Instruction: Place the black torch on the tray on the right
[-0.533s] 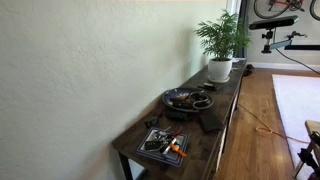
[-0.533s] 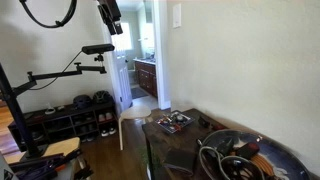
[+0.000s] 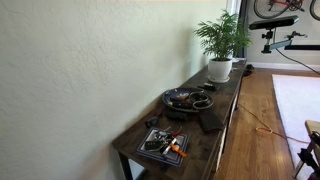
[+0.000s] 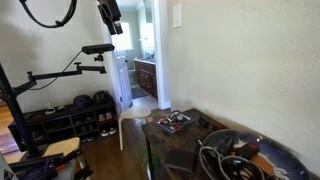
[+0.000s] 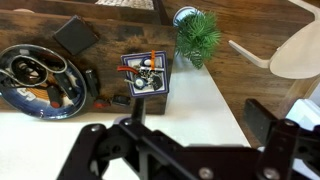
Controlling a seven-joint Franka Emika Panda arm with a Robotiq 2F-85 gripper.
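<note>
In the wrist view a small black elongated object, likely the black torch [image 5: 122,99], lies on the dark table between the square tray and the round tray, near the wall. The round dark tray [image 5: 12,88] with a shiny rim holds several items; it shows in both exterior views [image 3: 170,95] [image 4: 285,158]. My gripper [image 5: 180,130] is open and empty, high above the table, far from the torch. It shows at the top of an exterior view [image 4: 108,14].
A small square tray with orange pieces [image 5: 145,73] [image 3: 163,144] [image 4: 175,122] sits near the table's end. A flat black square object [image 5: 75,33] lies near the front edge. A potted plant [image 3: 221,45] [image 5: 196,34] stands at the other end.
</note>
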